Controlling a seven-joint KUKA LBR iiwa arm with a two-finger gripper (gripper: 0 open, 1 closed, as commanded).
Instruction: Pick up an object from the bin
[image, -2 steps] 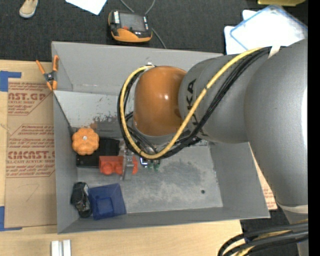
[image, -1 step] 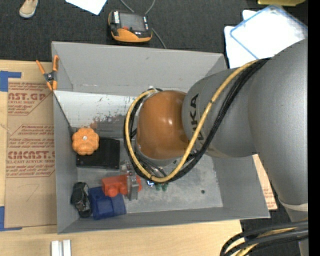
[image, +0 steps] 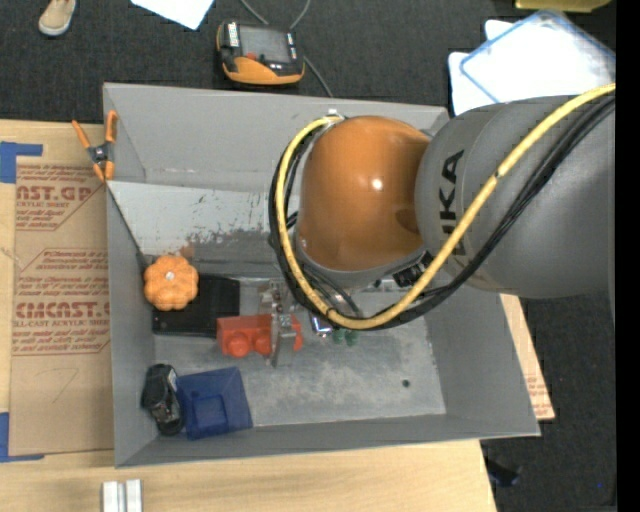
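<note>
Presently | step: approach, gripper (image: 286, 332) low at right end of red block (image: 243, 338), left of centre on bin floor (image: 380, 385) | grip state: cannot tell | next, judged: seat squarely, clamp, lift clear.
</note>
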